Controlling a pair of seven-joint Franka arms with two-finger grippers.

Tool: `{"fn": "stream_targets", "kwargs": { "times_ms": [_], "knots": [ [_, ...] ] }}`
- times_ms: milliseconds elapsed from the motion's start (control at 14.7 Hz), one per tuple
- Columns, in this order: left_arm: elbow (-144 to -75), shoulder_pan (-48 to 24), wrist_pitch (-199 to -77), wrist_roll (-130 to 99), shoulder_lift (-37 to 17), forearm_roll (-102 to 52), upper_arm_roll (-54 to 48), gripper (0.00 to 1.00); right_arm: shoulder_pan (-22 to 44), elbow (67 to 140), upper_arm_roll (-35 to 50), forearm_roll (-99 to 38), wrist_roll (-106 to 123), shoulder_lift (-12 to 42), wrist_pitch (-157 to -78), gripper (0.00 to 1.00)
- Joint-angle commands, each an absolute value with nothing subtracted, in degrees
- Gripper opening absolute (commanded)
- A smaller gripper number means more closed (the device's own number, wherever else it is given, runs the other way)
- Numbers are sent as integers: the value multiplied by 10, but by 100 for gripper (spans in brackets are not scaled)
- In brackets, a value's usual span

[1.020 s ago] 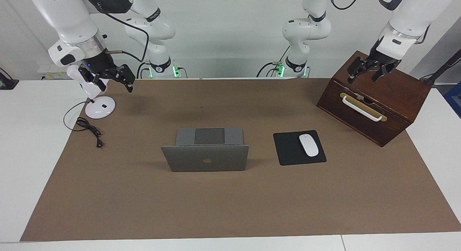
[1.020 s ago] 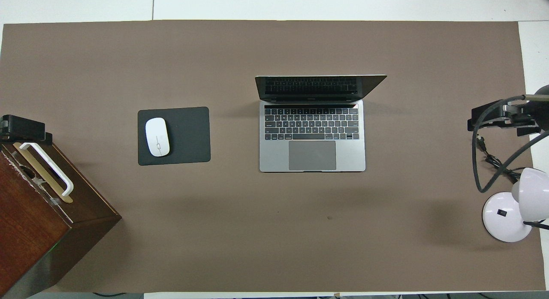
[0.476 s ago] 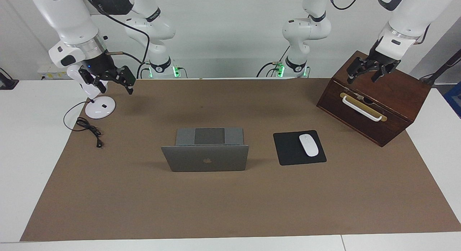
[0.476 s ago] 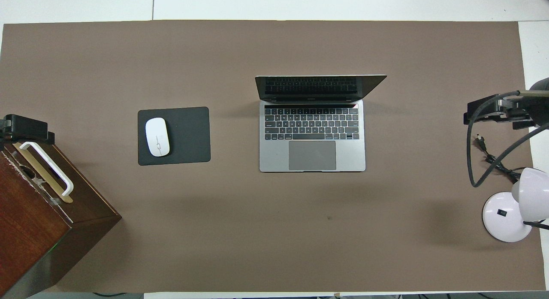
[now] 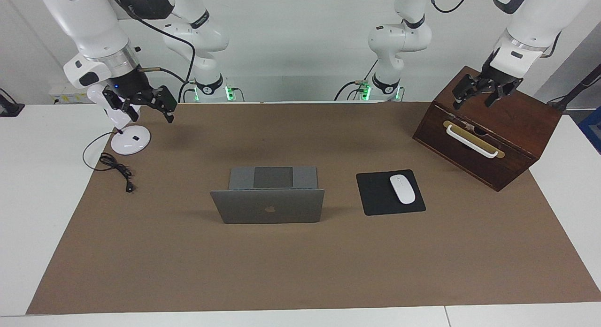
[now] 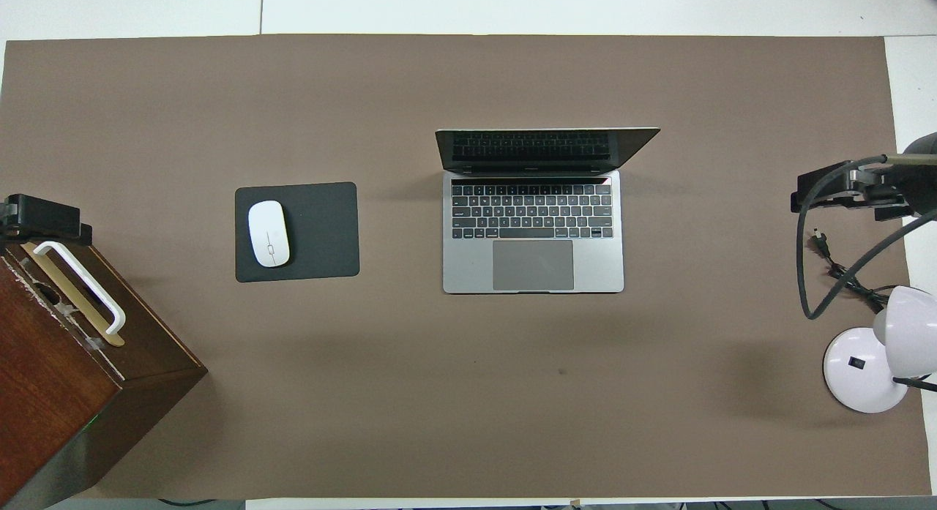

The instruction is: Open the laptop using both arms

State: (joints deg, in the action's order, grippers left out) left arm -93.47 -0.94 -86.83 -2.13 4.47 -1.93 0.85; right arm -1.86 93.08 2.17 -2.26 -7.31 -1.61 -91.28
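I see the laptop (image 5: 267, 200) mid-mat, lid up, keyboard facing the robots, long axis running arm to arm, left gripper (image 5: 479, 96) over the wooden box (image 5: 488, 130), fingers spread, empty, right gripper (image 5: 145, 106) above the lamp (image 5: 127, 139), fingers apart, empty

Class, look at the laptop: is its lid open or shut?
Open. The laptop shows its keyboard and trackpad in the overhead view, and its lid stands raised.

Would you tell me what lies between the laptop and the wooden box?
The black mouse pad with the white mouse on it lies between the laptop and the wooden box; both views show it.
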Motion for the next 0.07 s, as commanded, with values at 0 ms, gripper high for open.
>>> {"fn": "stream_targets", "kwargs": {
  "times_ms": [0],
  "knots": [
    [-946,-1,-877,-11,53,-10,3,100,-25,939,28,-18,-77,-20,-922,100]
  ]
}}
